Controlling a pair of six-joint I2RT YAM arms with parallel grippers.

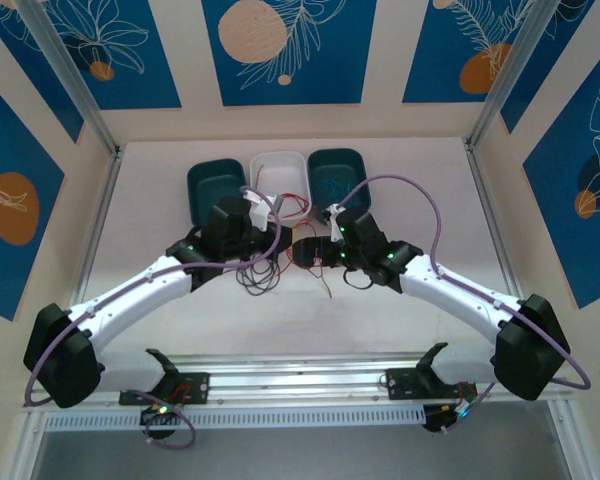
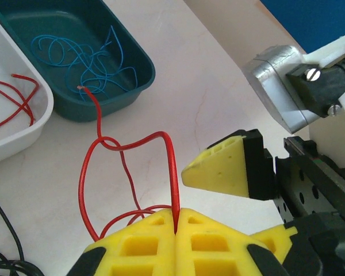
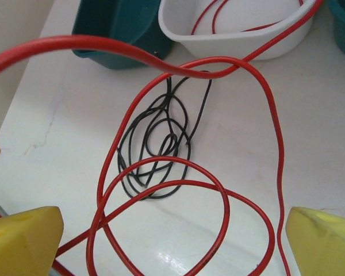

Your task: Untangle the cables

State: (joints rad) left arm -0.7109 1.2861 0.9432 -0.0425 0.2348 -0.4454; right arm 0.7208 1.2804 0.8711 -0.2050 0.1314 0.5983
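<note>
Two teal bins (image 1: pixel 340 170), one white bin (image 1: pixel 279 155) (red cable (image 2: pixel 172 172) nearby)

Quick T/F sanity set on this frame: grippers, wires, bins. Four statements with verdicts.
1. The left gripper is clamped on a red wire. True.
2. The right gripper is shut on the black wire. False: its jaws stand open, and the black wire lies loose on the table.
3. Blue wires lie inside a teal bin. True.
4. The white bin holds black wire. False: it holds red wires.
</note>
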